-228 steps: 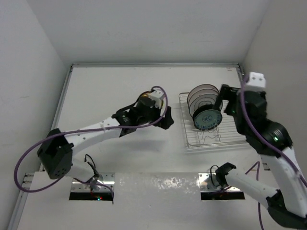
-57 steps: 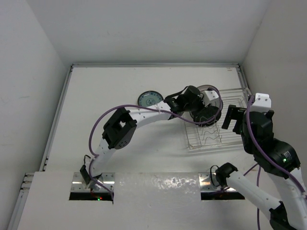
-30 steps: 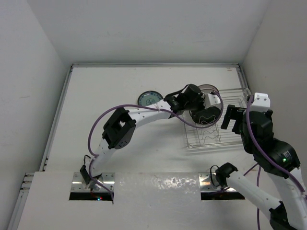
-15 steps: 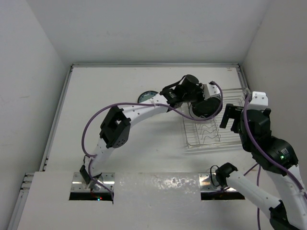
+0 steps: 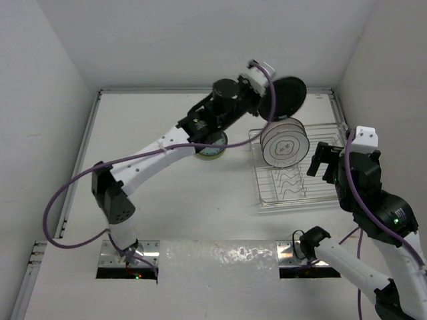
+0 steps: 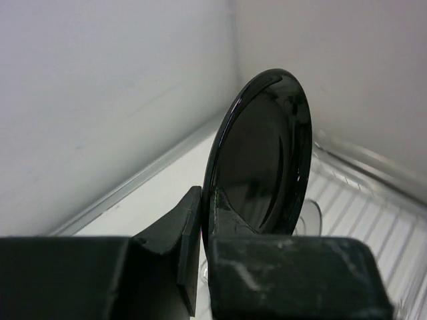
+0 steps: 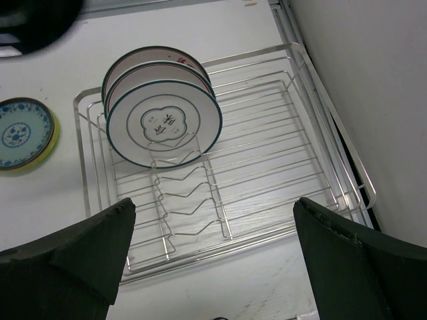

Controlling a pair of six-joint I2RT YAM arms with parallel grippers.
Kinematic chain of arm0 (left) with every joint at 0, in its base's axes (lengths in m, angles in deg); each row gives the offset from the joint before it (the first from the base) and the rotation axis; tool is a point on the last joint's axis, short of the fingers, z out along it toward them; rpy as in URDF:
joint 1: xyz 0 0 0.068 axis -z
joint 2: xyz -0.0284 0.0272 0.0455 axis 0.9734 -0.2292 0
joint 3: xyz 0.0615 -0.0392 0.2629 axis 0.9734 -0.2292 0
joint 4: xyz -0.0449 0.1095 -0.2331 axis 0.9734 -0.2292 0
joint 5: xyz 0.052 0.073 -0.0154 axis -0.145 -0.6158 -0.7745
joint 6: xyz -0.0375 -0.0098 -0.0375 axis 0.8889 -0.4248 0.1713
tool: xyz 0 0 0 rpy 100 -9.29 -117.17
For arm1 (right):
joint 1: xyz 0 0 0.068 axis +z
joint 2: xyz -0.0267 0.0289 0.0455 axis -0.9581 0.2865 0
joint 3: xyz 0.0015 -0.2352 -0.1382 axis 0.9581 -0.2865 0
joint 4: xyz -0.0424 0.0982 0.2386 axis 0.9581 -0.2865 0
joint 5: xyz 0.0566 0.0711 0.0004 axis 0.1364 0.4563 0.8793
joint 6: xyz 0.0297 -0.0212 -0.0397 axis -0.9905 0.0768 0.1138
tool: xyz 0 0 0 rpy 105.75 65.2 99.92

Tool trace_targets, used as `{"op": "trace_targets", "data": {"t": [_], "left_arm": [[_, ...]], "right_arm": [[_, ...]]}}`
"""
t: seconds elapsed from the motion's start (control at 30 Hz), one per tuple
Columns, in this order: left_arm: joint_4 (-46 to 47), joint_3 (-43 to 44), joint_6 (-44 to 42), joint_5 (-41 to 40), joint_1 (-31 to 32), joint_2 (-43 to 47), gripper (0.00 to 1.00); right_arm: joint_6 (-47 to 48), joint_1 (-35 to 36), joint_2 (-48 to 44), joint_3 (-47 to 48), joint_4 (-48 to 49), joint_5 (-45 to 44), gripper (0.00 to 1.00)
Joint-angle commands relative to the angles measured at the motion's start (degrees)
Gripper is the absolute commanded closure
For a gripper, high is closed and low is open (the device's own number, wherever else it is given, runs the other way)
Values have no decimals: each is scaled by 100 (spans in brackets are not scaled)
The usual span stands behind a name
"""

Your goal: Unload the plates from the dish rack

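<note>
Left arm stretched far, raised; left gripper point(image 6: 205, 230) pinches dark plate point(image 5: 288, 97) upright, in air, off rack point(image 7: 267, 167). Right gripper point(image 7: 212, 213) wide, empty, near rack. Other plates point(image 7: 163, 123) stand far-left in rack; count behind front one unclear.

The right gripper point(image 7: 213, 207) hangs with its fingers spread wide over the silver wire dish rack point(image 7: 280, 147). Ahead, nearer its left finger, at least two white dark-rimmed plates point(image 7: 163, 123) stand upright in the slots. Farther left, off the rack, a blue-patterned plate point(image 7: 19, 132) lies on a lime-green plate point(image 7: 53, 141) on the worktop point(image 7: 200, 27).
</note>
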Motion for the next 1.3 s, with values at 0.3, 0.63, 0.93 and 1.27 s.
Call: {"op": "trace_targets", "data": {"t": [0.3, 0.63, 0.93, 1.27], "left_arm": [[-895, -436, 4109, 1187, -3797, -554, 100], [-342, -1208, 4584, 1979, -4098, -1145, 97], [28, -2202, 4532, 1989, -3870, -881, 96], [-33, -2765, 4277, 1514, -3422, -434, 59]], "right_arm": [[-94, 39, 247, -468, 571, 296, 1], [-58, 39, 423, -697, 676, 270, 1], [-50, 39, 467, -767, 746, 305, 1], [-58, 30, 537, -811, 799, 357, 1]]}}
